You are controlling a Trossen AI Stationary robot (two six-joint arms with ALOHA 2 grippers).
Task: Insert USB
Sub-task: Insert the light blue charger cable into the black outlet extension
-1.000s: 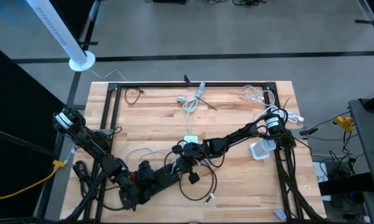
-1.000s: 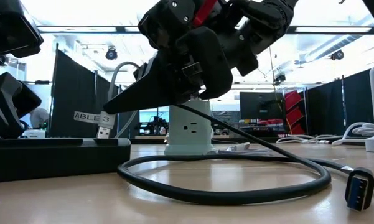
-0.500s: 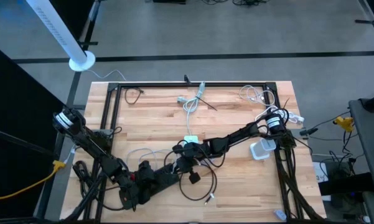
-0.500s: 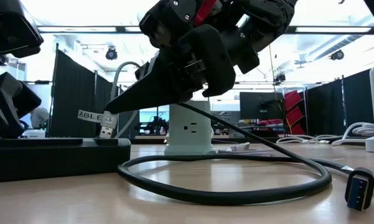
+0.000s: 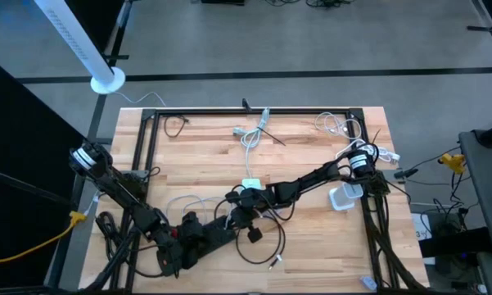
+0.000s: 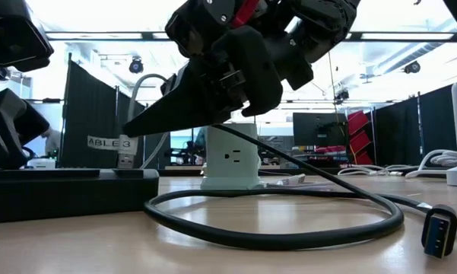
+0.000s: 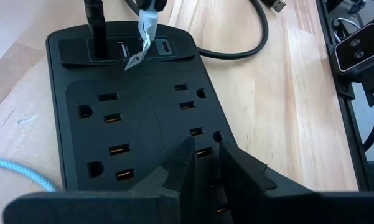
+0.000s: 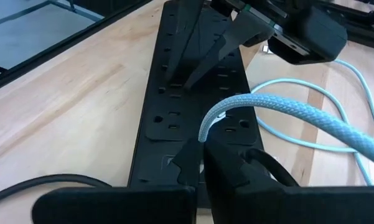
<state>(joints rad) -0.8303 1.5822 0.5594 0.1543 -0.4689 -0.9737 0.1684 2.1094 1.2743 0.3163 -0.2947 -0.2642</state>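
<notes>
A black power strip [image 7: 137, 124] lies flat on the wooden table, its USB ports [image 7: 165, 46] at the far end. A black cable [image 7: 94, 25] stands plugged into one port. My right gripper [image 8: 202, 149] is shut on the plug end of a light-blue braided cable [image 8: 286, 112]. The silver USB plug [image 7: 135, 59], tagged with a white label [image 6: 106, 141], touches the strip at a port. My left gripper [image 7: 205, 149] rests on the strip's outlet face, its fingers a narrow gap apart with nothing between them. My left gripper sets both fingertips [image 7: 185, 149] on the strip's top face among the outlets [image 7: 199, 132], slanting down from the near side. The strip lies flat under them. My right gripper pinches the blue cable's plug end [image 8: 204, 134] between its two fingers, slanting down toward the strip. The silver plug sticks out below the fingers, its tip against the strip at a port; the cable arcs away slack.
A black cable loop [image 6: 274, 228] with a blue-tipped USB plug [image 6: 439, 232] lies on the table in front. A white power cube [image 6: 232, 161] stands behind the grippers. More white cables [image 5: 254, 131] and a white adapter [image 5: 344, 197] lie toward the far and right sides.
</notes>
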